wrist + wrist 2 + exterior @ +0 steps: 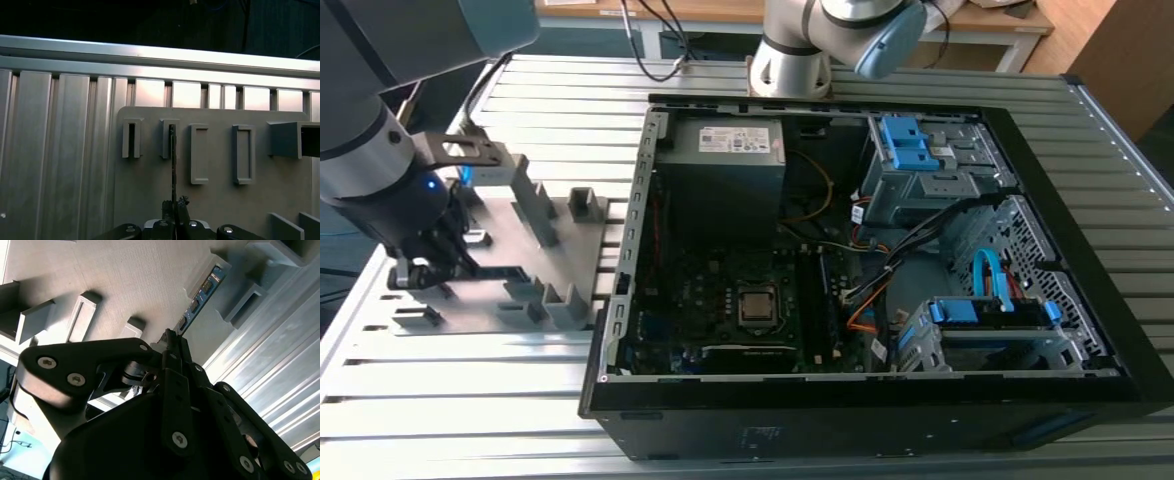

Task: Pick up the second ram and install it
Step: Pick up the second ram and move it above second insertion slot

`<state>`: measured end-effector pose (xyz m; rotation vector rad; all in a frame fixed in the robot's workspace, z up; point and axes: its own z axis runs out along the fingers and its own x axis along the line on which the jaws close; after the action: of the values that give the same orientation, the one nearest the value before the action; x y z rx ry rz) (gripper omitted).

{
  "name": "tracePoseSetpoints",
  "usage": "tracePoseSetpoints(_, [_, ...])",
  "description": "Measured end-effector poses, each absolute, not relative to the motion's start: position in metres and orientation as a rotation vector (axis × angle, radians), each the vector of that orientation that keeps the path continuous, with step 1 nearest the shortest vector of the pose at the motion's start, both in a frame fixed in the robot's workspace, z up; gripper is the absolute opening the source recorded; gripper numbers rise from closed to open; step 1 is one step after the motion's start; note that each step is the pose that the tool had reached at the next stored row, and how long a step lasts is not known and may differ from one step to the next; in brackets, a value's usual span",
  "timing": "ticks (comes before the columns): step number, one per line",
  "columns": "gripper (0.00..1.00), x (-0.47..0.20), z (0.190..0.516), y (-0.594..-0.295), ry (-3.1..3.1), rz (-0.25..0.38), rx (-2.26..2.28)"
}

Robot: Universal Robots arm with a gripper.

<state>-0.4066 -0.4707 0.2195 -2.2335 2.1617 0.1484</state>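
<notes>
Ribbed aluminium table [454, 400] carries an open computer case [854, 425] towards the exterior view's right and a grey plastic fixture [567, 245] towards the exterior view's left. The 2 lie just beside each other. At the far edge of the table stands the base of another robot arm [790, 60].

The working arm reaches down over the left end of the fixture, with its gripper [427, 265] low among the upright blocks. In both wrist views the gripper [170, 342] [175, 212] is narrow, its black fingers [176, 380] pinched on the near end of the second ram [197, 302] [173, 165].

The stick stands on its long edge and is seen edge-on as a thin dark line. It runs away from the fingertips across the fixture plate. Its far end sits in the slot of 1 of 4 slotted blocks [199, 154] that stand in a row near the fixture's edge. In the second wrist view, a white label patch shows on the blue board near that far end.

Inside the case, well apart from the gripper, the motherboard [707, 290] lies flat with the CPU socket [757, 305] near its middle. The power supply [720, 160] sits at the far side. Blue drive brackets [907, 140] and an orange cable [867, 322] are on the right.
</notes>
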Motion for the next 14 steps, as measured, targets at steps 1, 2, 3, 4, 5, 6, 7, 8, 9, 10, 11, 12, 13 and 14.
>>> tracePoseSetpoints(1, [0.14,-0.4066,0.2204,-0.4707,2.162,0.148,-2.233])
tracePoseSetpoints(2, [0.14,-0.4066,0.2214,-0.4707,2.162,0.148,-2.233])
tracePoseSetpoints(3, [0.14,-0.4066,0.2223,-0.4707,2.162,0.148,-2.233])
tracePoseSetpoints(4, [0.14,-0.4065,0.2232,-0.4707,2.162,0.148,-2.234])
tracePoseSetpoints(5, [0.14,-0.4065,0.2240,-0.4707,2.162,0.148,-2.233])
tracePoseSetpoints(6, [0.14,-0.4066,0.2247,-0.4707,2.162,0.148,-2.233])
tracePoseSetpoints(7, [0.14,-0.4065,0.2253,-0.4707,2.162,0.148,-2.233])
tracePoseSetpoints(8, [0.14,-0.4065,0.2259,-0.4707,2.162,0.148,-2.234])
tracePoseSetpoints(9, [0.14,-0.4066,0.2264,-0.4707,2.162,0.148,-2.234])
tracePoseSetpoints(10, [0.14,-0.4066,0.2271,-0.4707,2.162,0.148,-2.233])
tracePoseSetpoints(11, [0.14,-0.4066,0.2277,-0.4707,2.162,0.148,-2.233])
tracePoseSetpoints(12, [0.14,-0.4065,0.2283,-0.4707,2.162,0.148,-2.233])
tracePoseSetpoints(13, [0.14,-0.4066,0.2290,-0.4707,2.162,0.148,-2.233])
tracePoseSetpoints(14, [0.14,-0.4066,0.2296,-0.4707,2.162,0.148,-2.233])
